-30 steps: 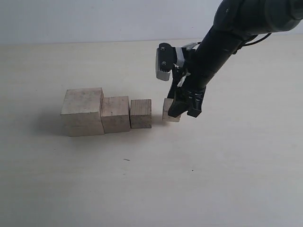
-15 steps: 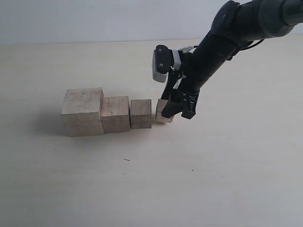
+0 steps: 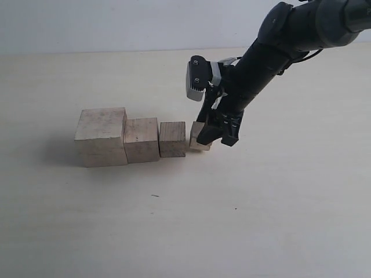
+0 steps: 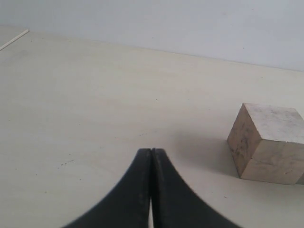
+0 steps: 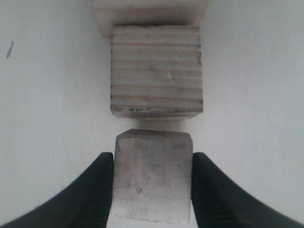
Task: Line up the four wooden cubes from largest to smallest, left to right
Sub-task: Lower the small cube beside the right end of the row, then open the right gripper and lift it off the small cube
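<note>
On the table (image 3: 174,220) the row reads from the left of the exterior view. The largest cube (image 3: 101,136) stands at the far left, and the second cube (image 3: 142,139) sits tight against its right side. The third cube (image 3: 173,139) comes just beside that. The smallest cube (image 3: 197,136) is at the right end, held in the right claw (image 3: 215,138), whose two fingers press on opposite side faces. The relation that matters is the last one: from the held cube, the third cube lies straight ahead along the line of the row. In the right wrist view only a thin strip of table shows between the smallest cube (image 5: 153,180) and the third cube (image 5: 156,71). Their facing sides look close to parallel and their centres nearly in line, with the second cube (image 5: 149,12) continuing the row behind. I cannot tell whether the held cube rests flat on the table or hangs slightly above it. I judge that what is left is to settle it in place and let go without nudging its neighbour. The right arm is the nearer by far. The left claw (image 4: 151,156) is pressed closed on nothing, well off to the side of the largest cube (image 4: 268,142).
</note>
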Available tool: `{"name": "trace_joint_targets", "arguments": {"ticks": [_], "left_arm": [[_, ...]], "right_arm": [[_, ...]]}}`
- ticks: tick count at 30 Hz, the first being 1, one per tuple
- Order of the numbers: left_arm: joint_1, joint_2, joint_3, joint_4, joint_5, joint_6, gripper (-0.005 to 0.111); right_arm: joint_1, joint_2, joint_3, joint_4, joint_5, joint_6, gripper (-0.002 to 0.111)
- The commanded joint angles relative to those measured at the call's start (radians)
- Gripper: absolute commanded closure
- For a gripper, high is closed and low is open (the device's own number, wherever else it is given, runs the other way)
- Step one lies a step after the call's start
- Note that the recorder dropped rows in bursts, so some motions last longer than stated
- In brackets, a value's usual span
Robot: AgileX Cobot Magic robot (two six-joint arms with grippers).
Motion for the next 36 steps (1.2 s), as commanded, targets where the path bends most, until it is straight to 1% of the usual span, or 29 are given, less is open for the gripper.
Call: {"name": "trace_joint_targets", "arguments": {"ticks": [1,3,5,9,14,17,20,21,23,24,25,28,31,36], "left_arm": [[-0.005,-0.006,0.0,0.0,-0.006,0.0,0.107],[-0.005,-0.006,0.0,0.0,-0.006,0.0,0.107],[-0.005,-0.006,0.0,0.0,-0.006,0.0,0.107],[-0.005,-0.006,0.0,0.0,-0.006,0.0,0.107],[-0.005,-0.006,0.0,0.0,-0.006,0.0,0.107],[-0.005,-0.006,0.0,0.0,-0.006,0.0,0.107],[-0.005,-0.006,0.0,0.0,-0.006,0.0,0.107],[-0.005,-0.006,0.0,0.0,-0.006,0.0,0.107],[-0.005,-0.006,0.0,0.0,-0.006,0.0,0.107],[-0.005,-0.006,0.0,0.0,-0.006,0.0,0.107],[-0.005,-0.006,0.0,0.0,-0.006,0.0,0.107],[-0.005,-0.006,0.0,0.0,-0.006,0.0,0.107],[-0.005,-0.006,0.0,0.0,-0.006,0.0,0.107],[-0.005,-0.006,0.0,0.0,-0.006,0.0,0.107]], "right_arm": [[0.001,-0.002,0.002,0.01,-0.003,-0.01,0.072],[0.001,-0.002,0.002,0.013,-0.005,-0.01,0.065],[0.001,-0.002,0.002,0.018,-0.005,-0.01,0.06],[0.001,-0.002,0.002,0.031,-0.005,-0.01,0.053],[0.001,-0.01,0.002,0.034,-0.005,0.009,0.051],[0.001,-0.076,0.002,-0.018,-0.005,0.097,0.052],[0.001,-0.144,0.002,-0.075,-0.009,0.277,0.052],[0.001,-0.147,0.002,-0.104,-0.009,0.34,0.054],[0.001,-0.133,0.002,-0.231,-0.009,0.516,0.061],[0.001,-0.112,0.002,-0.298,-0.009,0.596,0.067],[0.001,-0.097,0.002,-0.322,-0.009,0.636,0.07],[0.001,-0.057,0.002,-0.328,-0.009,0.703,0.08],[0.001,-0.023,0.002,-0.284,-0.007,0.753,0.089],[0.001,0.006,0.002,-0.262,-0.007,0.779,0.106]]}}
